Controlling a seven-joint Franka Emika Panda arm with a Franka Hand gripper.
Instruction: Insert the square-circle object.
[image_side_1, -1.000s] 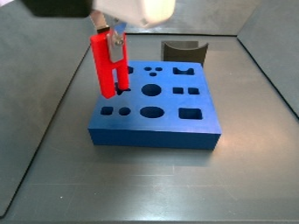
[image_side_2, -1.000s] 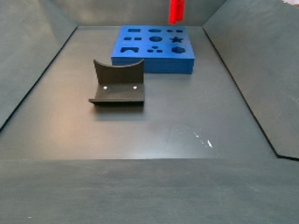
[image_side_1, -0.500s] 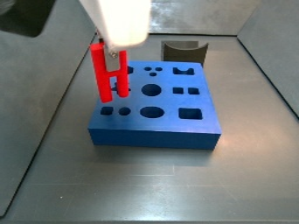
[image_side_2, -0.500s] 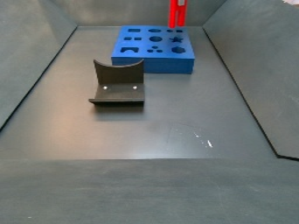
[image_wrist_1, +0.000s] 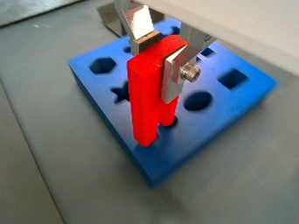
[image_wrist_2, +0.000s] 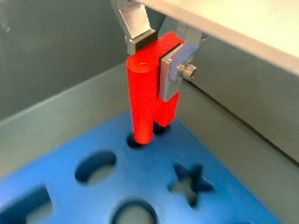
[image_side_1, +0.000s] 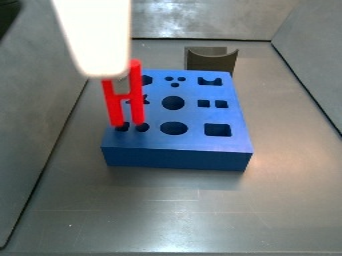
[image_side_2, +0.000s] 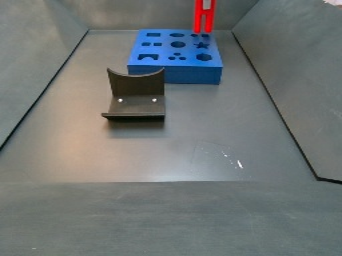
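**Two red bars held just above the block's holes**

Both bars of the square-circle object (image_wrist_1: 152, 92) stand upright with their lower ends just above holes at a corner of the blue block (image_wrist_1: 222, 114). In a wrist view the round bar (image_wrist_2: 142, 92) is just above a round hole, and the second bar is just beside it above its own opening. In a side view the red piece (image_side_1: 122, 97) shows its H outline, crosspiece partway up, feet at the block's top face near the left front corner; in a side view from the far end its lower part (image_side_2: 203, 16) shows over the block's far edge.

The gripper (image_wrist_1: 162, 54) is directly above the block, clamped on the upper part of the peg: one silver finger (image_wrist_1: 142, 24) lies against one side, another plate (image_wrist_1: 179, 68) against the opposite side, both touching the red surface. A white arm body (image_side_1: 91, 35) covers the gripper in a side view.

Well apart from the block on the grey floor (image_side_2: 201, 150) stands the dark fixture (image_side_2: 134, 96), also seen behind the block (image_side_1: 210, 57).
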